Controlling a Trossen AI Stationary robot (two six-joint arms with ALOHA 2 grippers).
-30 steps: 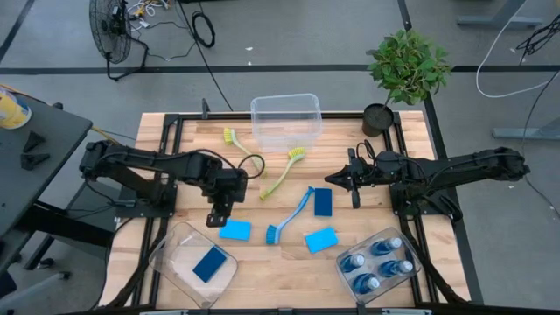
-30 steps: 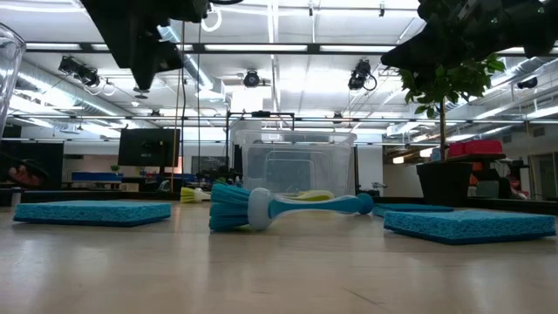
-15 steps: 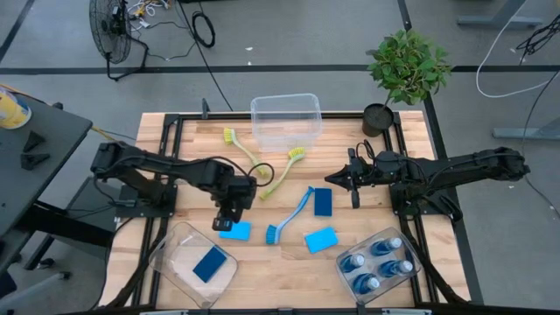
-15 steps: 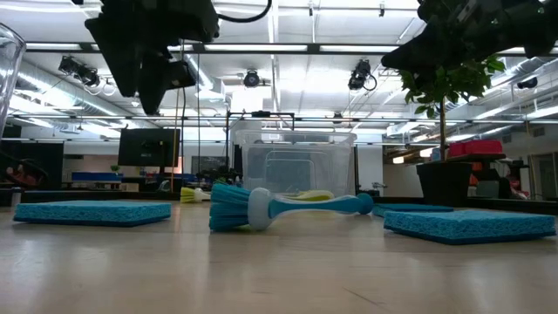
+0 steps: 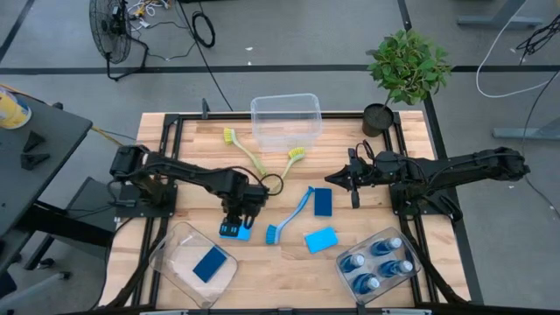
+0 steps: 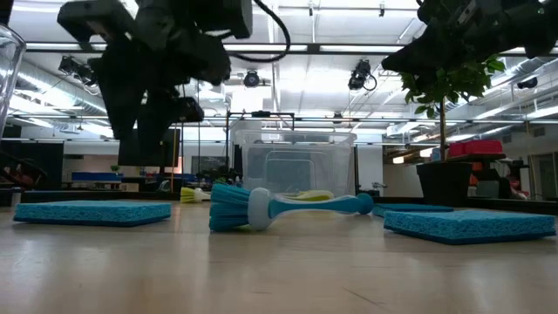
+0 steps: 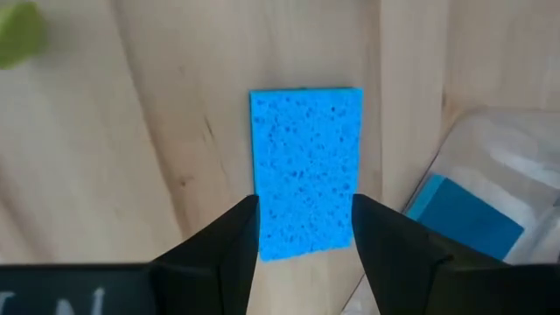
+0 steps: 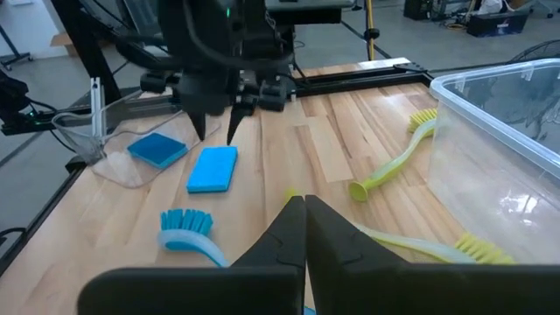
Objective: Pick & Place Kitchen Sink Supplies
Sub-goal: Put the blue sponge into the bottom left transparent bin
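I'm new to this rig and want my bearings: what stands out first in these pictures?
The left end effector hangs open directly over a light blue sponge on the table's left half, fingers either side of it. Beside it, a clear bin at the near left corner holds a dark blue sponge. The right end effector waits shut above the table's right side.

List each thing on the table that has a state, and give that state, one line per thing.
left gripper: open, above the light sponge.
right gripper: shut, empty, waiting mid-table.
sponge bin: holds one dark sponge.
bottle bin: holds four soap bottles.
rear bin: upright, no supplies seen inside.
blue brush: lying flat.
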